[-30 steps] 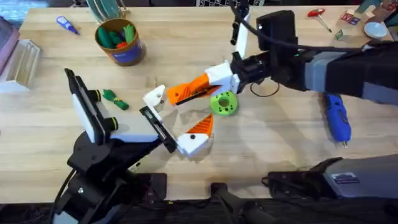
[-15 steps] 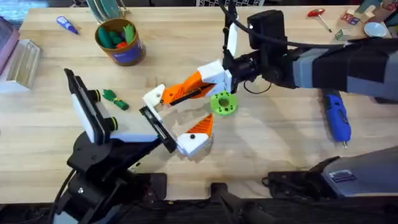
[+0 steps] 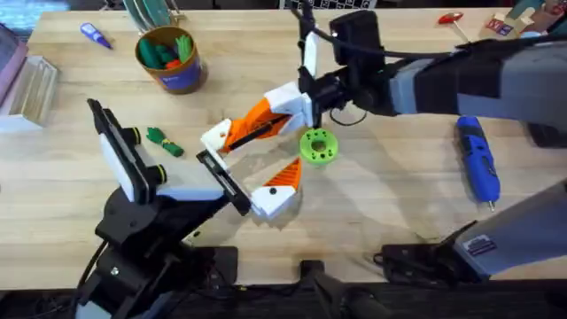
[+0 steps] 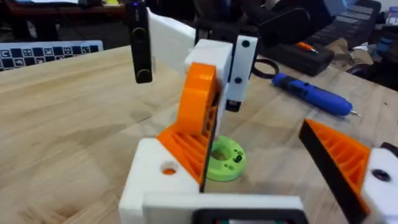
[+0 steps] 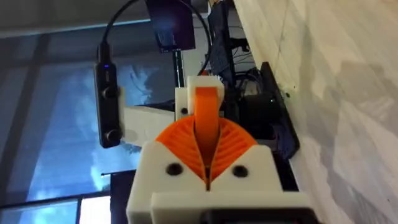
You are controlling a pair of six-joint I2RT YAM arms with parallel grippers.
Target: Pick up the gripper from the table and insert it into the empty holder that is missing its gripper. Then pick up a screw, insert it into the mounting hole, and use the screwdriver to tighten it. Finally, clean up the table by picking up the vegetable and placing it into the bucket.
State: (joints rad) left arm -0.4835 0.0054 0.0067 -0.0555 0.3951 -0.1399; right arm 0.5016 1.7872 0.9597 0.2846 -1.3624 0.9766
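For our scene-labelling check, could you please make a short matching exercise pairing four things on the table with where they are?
Things:
1. screwdriver
2. bucket
3. vegetable
4. green disc

Places:
A. far left part of the table, toy vegetables inside
B. lying on the wood, right side
C. middle of the table, below the right hand
D. on the wood beside the left arm

Pairs: 1-B, 2-A, 3-D, 4-C

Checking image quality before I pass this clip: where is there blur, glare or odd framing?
Overhead: the right arm looms large, soft and dark near the lens, while the screwdriver and bucket stay sharp. Left wrist: the green disc is crisp, the room behind soft. Right wrist: the view is tilted, the table running steeply down one side, with blue window glow behind.
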